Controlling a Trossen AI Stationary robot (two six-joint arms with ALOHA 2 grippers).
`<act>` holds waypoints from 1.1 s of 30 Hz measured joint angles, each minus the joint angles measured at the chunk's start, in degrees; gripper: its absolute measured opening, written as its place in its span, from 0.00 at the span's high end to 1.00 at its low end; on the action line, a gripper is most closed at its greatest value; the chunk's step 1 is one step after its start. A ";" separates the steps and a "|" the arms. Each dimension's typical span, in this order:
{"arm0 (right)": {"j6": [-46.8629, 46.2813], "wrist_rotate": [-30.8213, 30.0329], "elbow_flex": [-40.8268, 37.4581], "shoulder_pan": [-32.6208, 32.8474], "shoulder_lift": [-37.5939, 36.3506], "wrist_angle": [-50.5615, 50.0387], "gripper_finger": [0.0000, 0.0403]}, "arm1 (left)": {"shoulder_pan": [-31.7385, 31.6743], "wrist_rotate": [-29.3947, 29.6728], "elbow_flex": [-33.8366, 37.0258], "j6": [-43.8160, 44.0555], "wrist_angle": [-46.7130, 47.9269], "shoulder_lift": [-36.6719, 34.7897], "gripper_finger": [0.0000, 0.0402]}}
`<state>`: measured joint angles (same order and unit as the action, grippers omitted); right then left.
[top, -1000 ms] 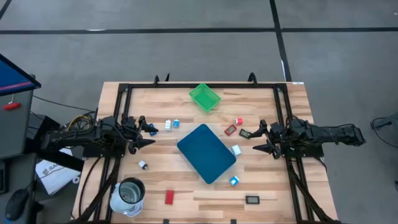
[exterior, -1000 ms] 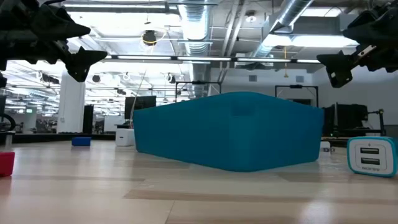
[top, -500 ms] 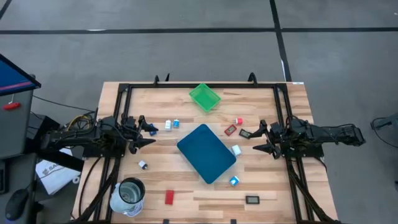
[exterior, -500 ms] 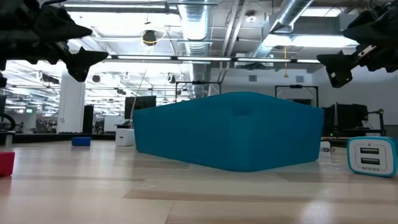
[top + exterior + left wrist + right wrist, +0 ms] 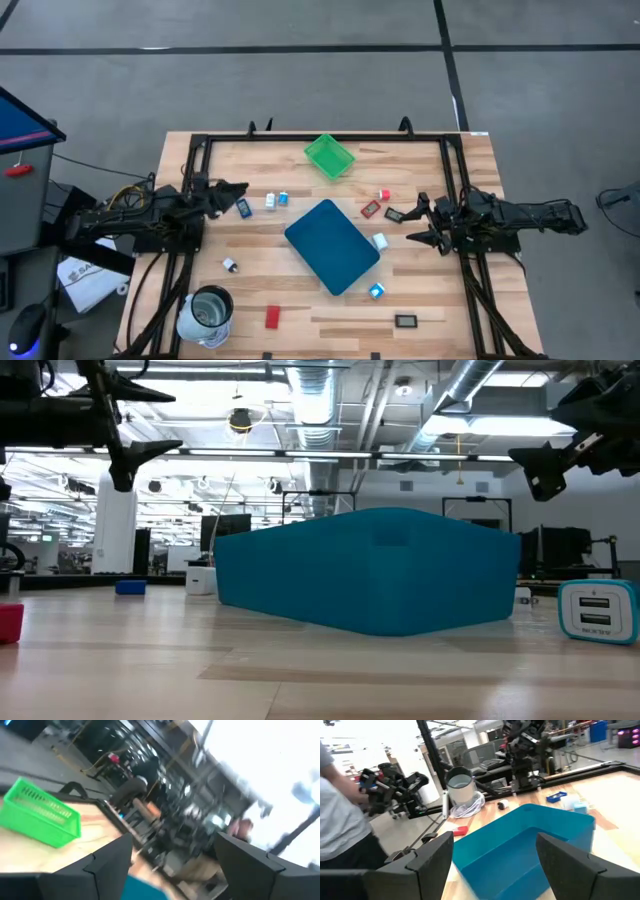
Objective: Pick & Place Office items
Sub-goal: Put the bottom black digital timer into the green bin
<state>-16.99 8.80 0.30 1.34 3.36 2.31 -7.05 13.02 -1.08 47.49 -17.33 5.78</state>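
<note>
Swinging toward 12 o'clock, left gripper [image 5: 236, 186] leaves earlier spot, jaws open, empty; right gripper [image 5: 415, 222] unchanged, open. Office items [image 5: 275, 200] still scattered on bench [image 5: 300, 310].

Teal bin [image 5: 520, 845] between open hand [image 5: 495, 855] fingers, person [image 5: 340, 815] beyond.

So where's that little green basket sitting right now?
In the high view the green basket sits at the table's far edge, about midway between the two arms, just beyond the big teal bin. It also shows in the left wrist view.
</note>
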 joint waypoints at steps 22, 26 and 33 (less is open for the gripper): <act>-27.27 -29.85 0.35 -0.02 0.03 17.33 0.32 | 0.13 11.12 0.00 11.60 -6.82 0.84 0.31; -32.76 -29.74 0.44 0.02 0.02 17.72 0.32 | 1.21 11.10 0.00 13.78 -10.06 3.83 0.31; -42.28 -24.88 0.50 1.64 0.02 17.92 0.32 | 6.08 6.10 0.00 23.27 -17.04 13.07 0.31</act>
<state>-59.27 -16.09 0.80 2.98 3.38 20.23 -0.97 19.12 -1.08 70.75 -34.37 18.86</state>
